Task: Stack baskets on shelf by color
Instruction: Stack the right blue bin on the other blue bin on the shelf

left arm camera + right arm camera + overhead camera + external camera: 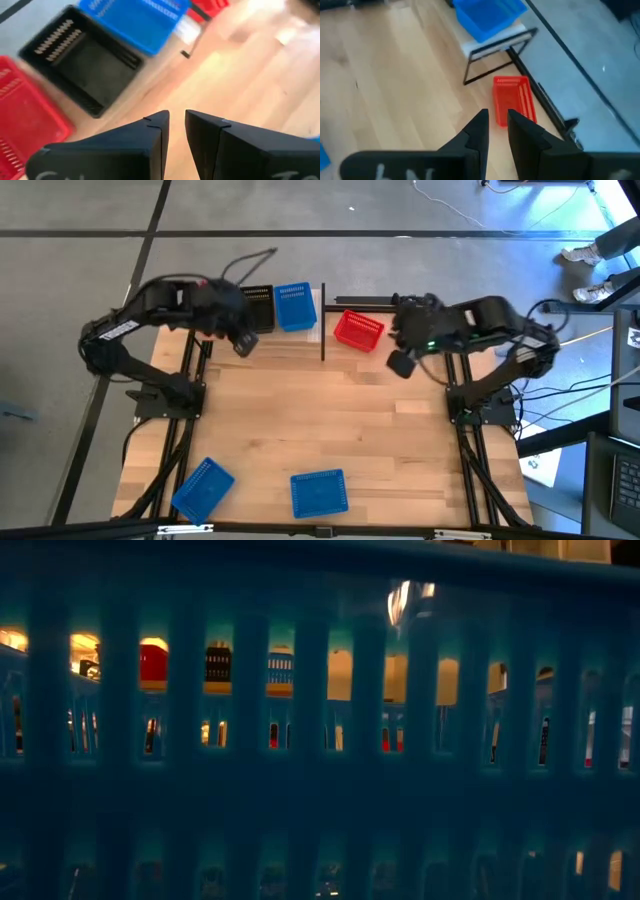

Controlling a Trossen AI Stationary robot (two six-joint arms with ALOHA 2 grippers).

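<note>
Jaws narrowly parted on both grippers, nothing between them. Left gripper [177, 125] hangs over the table just in front of the black basket [258, 308] on the shelf [312, 330]. Right gripper [498, 120] hovers by a red basket [357, 329] on the tabletop [320, 420]. Two blue baskets [203, 488] [319, 492] sit at the near edge.

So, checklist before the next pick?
1. Left gripper empty: ok, jaws narrowly apart, nothing between.
2. Right gripper empty: ok, same, poised above the red basket.
3. That red basket shelved: not ok, it lies on the table beside the shelf.
4. Near-edge blue baskets shelved: not ok, both on the table.
5. Black basket on shelf: ok.
</note>
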